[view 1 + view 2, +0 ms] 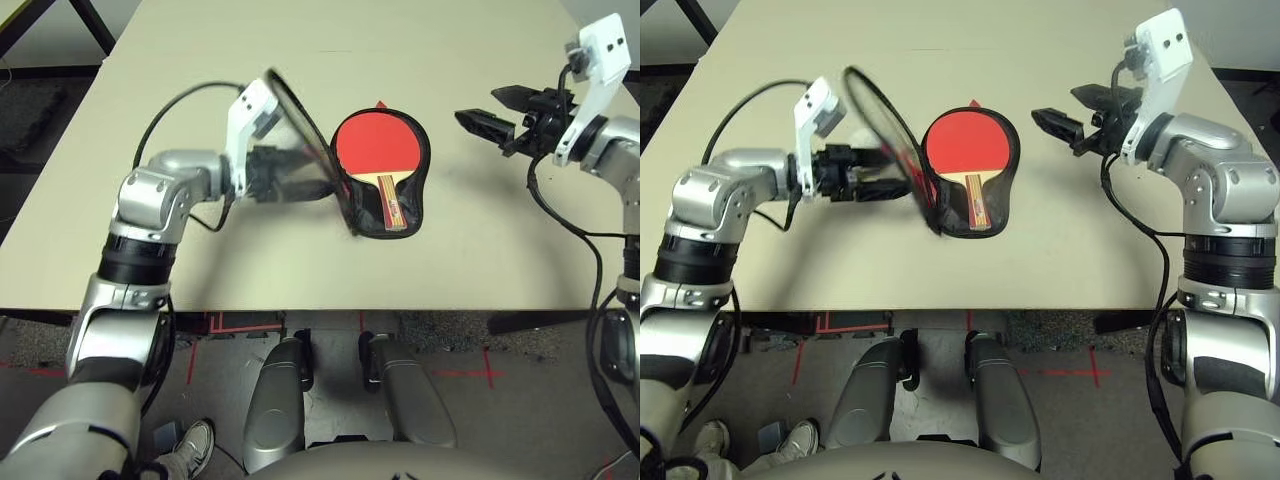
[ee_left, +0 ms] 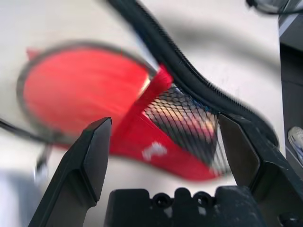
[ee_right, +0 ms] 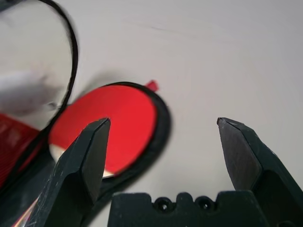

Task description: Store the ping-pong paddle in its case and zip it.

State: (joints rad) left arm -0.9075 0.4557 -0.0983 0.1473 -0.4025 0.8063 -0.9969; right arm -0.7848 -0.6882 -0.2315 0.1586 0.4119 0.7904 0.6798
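I'm seeing L claw (image 1: 902, 183) sitting spread wide, fingers either side of the raised lid of the case (image 1: 395, 215), nothing pinched. Case is lying open mid-counter (image 1: 470, 260), well in from the near edge, ping-pong paddle (image 1: 375, 150) resting inside its lower half, handle pointing toward me. R claw (image 1: 482, 111) is hovering spread, empty, beside the case.

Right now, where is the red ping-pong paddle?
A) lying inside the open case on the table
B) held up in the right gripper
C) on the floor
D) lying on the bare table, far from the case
A: the ping-pong paddle lies face up in the open case, whose black rim rings it, with the lid flap raised beside it.
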